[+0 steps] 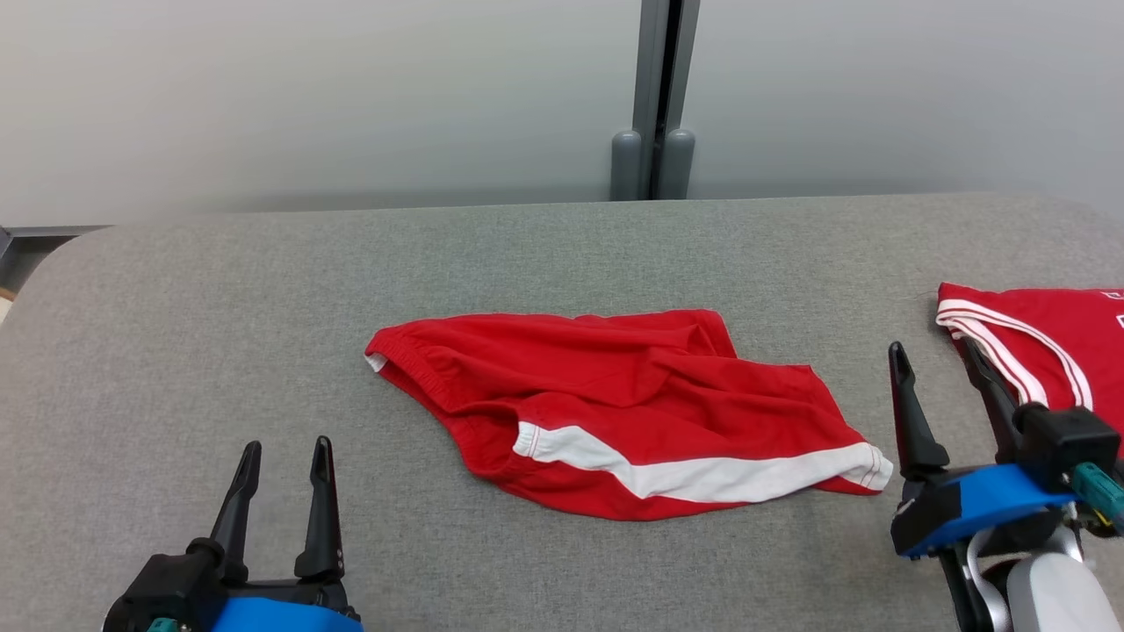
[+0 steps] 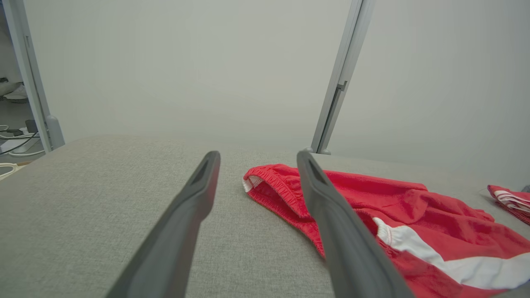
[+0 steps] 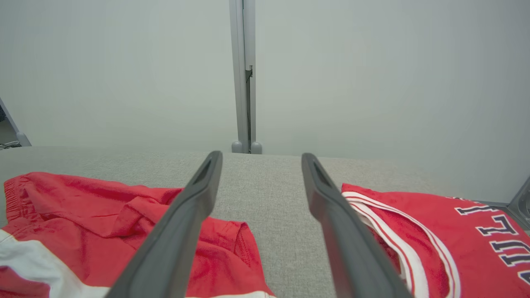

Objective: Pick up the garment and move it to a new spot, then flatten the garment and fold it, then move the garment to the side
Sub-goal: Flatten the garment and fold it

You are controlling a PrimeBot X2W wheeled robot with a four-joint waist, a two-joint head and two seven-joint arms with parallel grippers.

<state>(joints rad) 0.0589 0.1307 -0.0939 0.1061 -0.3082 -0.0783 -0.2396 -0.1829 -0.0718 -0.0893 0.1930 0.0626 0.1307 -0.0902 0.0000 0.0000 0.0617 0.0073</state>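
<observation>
Now both claws stand spread and hold nothing. At the lower left of the head view the left claw (image 1: 287, 445) hangs over bare tabletop (image 1: 263, 290), its two dark fingers pointing away from the robot; in its own wrist view the left claw (image 2: 257, 154) has grey cloth surface between the fingers, and the right-hand finger crosses in front of the waistband of the shorts (image 2: 414, 207). At the lower right the right claw (image 1: 931, 347) is also wide apart, just off the hem end of the shorts, with bare tabletop and a leg end of the shorts between its fingers in the right wrist view (image 3: 261, 154). The red shorts (image 1: 615, 404) lie rumpled near the middle of the tabletop, waistband toward the robot's left, a white stripe along the near edge, one leg end toward the right claw; the same shorts (image 3: 83, 207) sit mostly left of that claw's fingers. A red jersey (image 1: 1054, 342) with white trim and dark letters lies at the far right edge, apart from the shorts. Behind the tabletop stands a pale wall with a grey post (image 1: 654, 88).
</observation>
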